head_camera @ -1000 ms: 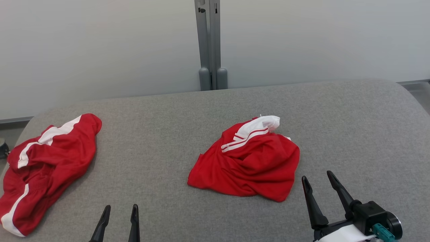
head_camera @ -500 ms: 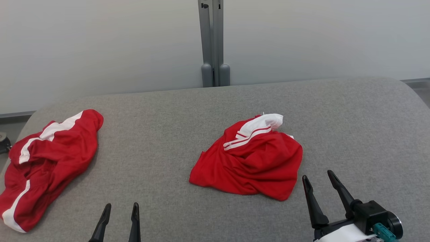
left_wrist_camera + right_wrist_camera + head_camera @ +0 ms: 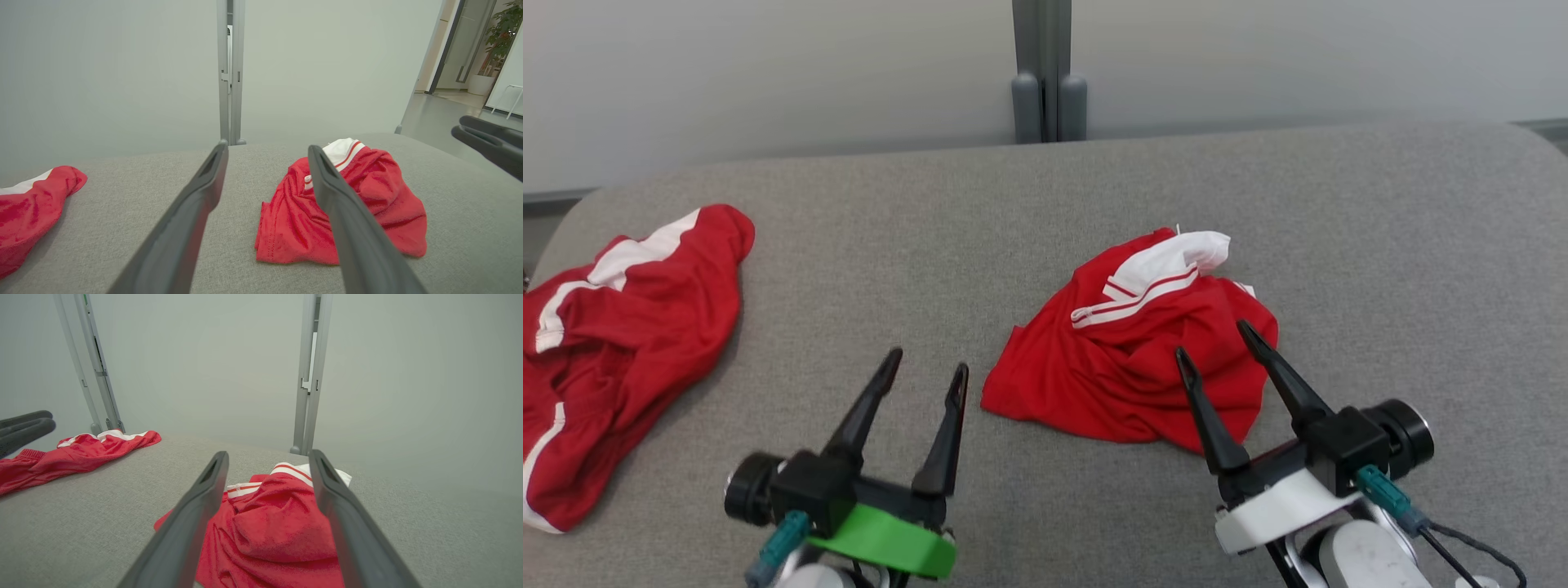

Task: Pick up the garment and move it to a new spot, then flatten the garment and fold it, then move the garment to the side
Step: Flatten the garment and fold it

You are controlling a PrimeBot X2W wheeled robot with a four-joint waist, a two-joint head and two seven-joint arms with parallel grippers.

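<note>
A crumpled red garment with white striped trim lies in the middle of the grey padded table. My right gripper is open, its fingertips over the garment's near right part; whether they touch the cloth I cannot tell. In the right wrist view the garment lies between and under that gripper's spread fingers. My left gripper is open above bare table just left of the garment's near left corner. The left wrist view has the garment to the right of that gripper.
A second red garment with white stripes lies heaped at the table's left edge, also seen as a red heap from the left wrist. A grey post and pale wall panels stand behind the table. An open doorway lies far right.
Both arms have come forward: the left gripper now stands beside the garment's left corner, the right over its near part. The head camera has tipped down, so the scene sits higher.
</note>
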